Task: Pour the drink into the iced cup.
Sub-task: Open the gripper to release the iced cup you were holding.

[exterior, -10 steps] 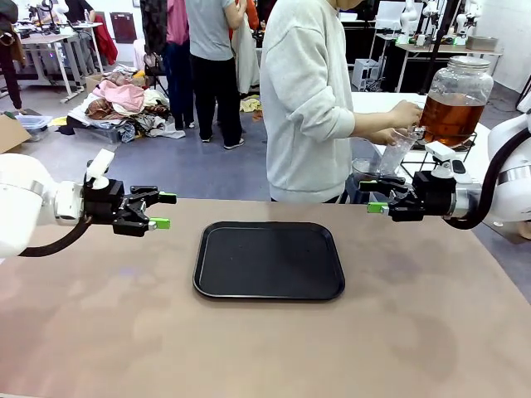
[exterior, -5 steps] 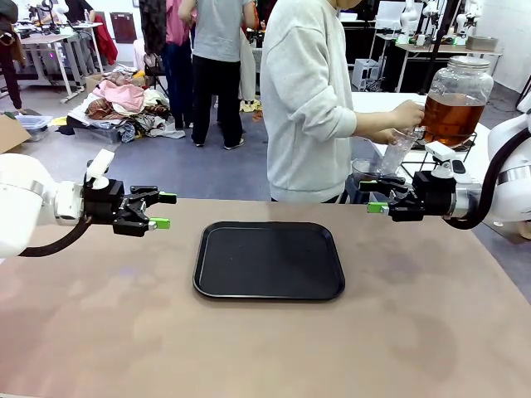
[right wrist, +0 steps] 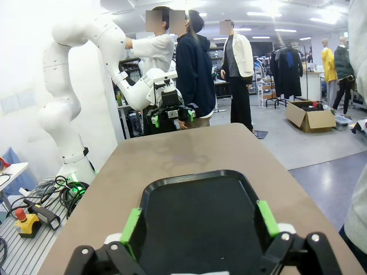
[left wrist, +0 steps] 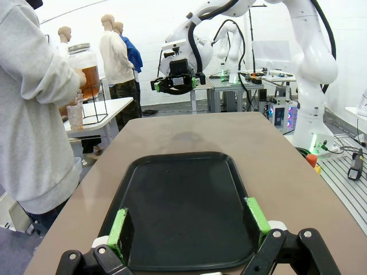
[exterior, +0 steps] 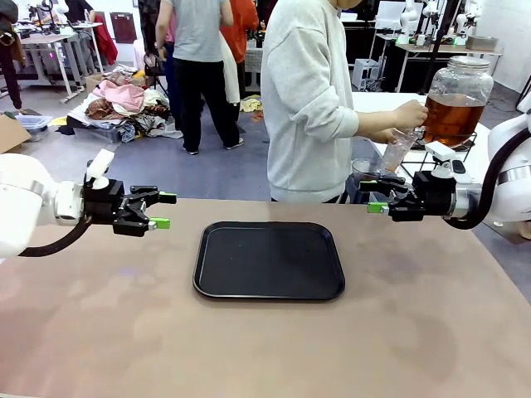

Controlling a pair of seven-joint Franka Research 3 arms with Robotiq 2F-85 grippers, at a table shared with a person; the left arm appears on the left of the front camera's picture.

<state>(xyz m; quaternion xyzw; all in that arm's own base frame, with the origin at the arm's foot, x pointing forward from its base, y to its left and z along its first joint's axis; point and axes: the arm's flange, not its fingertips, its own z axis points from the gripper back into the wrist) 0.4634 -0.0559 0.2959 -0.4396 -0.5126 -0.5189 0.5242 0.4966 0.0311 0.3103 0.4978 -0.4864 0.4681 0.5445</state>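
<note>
The drink is amber liquid in a big clear jar [exterior: 455, 101] with a silver lid, on a wire stand at the far right. A person in a pale sweatshirt [exterior: 307, 99] holds a clear cup [exterior: 397, 152] tilted under the jar's tap; its contents are too small to tell. In the left wrist view the jar [left wrist: 89, 74] and cup [left wrist: 75, 115] show past the person's arm. My left gripper [exterior: 164, 211] hovers open over the table's left side, fingers empty. My right gripper [exterior: 372, 196] hovers open at the right, just in front of the cup. Both wrist views show open jaws [left wrist: 186, 220] [right wrist: 199, 222].
A black tray [exterior: 270, 259] lies bare in the middle of the brown table [exterior: 99, 332], between the two grippers. Behind the person are other people, clothes on the floor and other tables. The jar's side table [exterior: 373, 104] stands beyond the far right edge.
The arms and tray have not moved. The person's hand at the tap has shifted slightly, and people in the background have walked to the left.
</note>
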